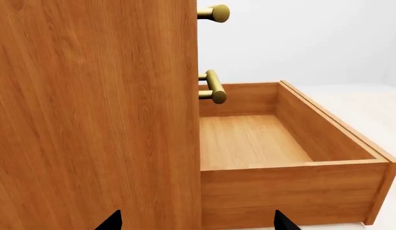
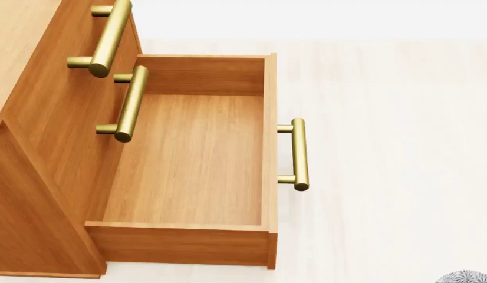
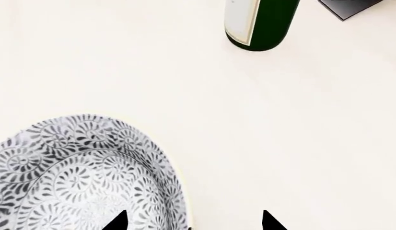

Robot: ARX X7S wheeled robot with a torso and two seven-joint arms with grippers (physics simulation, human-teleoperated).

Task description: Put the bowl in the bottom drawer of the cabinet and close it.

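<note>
Plainly, the shallow orange-brown wooden bottom drawer (image 2: 188,159) stands pulled out of the grained three-drawer cabinet (image 2: 39,141), its brass bar handle (image 2: 299,154) smooth and cylindrical. Only a sliver of the round white bowl with grey-blue speckle (image 3: 76,177) shows at the head view's lower right. The right gripper (image 3: 192,223) hovers just over its rim, black tips apart; the left gripper (image 1: 196,221), likewise spread, faces the cabinet's side. A tall green bottle (image 3: 262,24) is cut off.

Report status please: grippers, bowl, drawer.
Both grippers open, holding nothing. Bowl outside the cabinet, beside right gripper. Bottom drawer open, empty. Nothing blocking it.
</note>
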